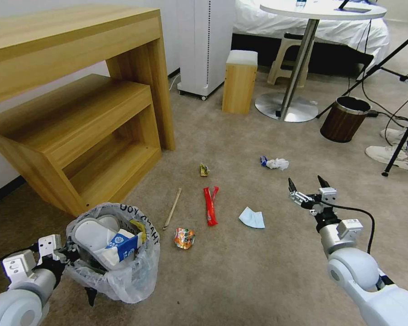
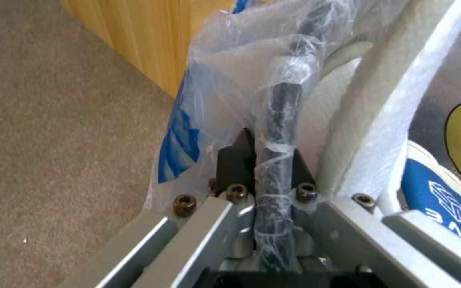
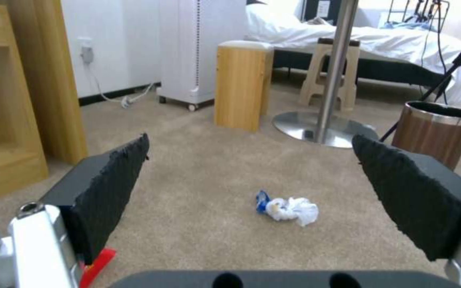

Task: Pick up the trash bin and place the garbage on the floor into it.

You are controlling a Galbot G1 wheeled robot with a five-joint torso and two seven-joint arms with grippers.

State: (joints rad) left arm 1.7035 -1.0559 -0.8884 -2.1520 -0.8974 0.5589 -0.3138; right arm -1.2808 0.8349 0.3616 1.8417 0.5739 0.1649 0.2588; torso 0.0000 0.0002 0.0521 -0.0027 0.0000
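Small round dark trash bin [image 1: 115, 258], lined with a crinkled clear plastic bag with black lettering: lower left of the head view, carried by the left gripper [image 1: 70, 256]. Fingers pinched on the dark rim [image 2: 281, 120] through the liner, as shown at centre of the left wrist view. Already loaded: white slippers [image 1: 93, 235] and a blue-white carton [image 1: 122, 244]. Judged light but off-balance; liner film slippery, so grip best kept on the stiff rim.

Right gripper [image 1: 309, 184]: right of centre in the head view, above the beige short-pile carpet [image 1: 258, 271], fingers spread wide and empty.

Remaining garbage, mid-frame in the head view:
- Crumpled white tissue with blue scrap [image 3: 289, 207]: soft, compressible; pinch across the bulk.
- Flat pale-blue paper piece [image 1: 252, 218]: thin, hard to lift; take by a raised edge.
- Red wrapper [image 1: 210, 206], orange snack packet [image 1: 184, 237]: light, slick foil.
- Wooden stick [image 1: 172, 208]: rigid; grasp across mid-length.
- Small yellowish scrap [image 1: 204, 170]: tiny.
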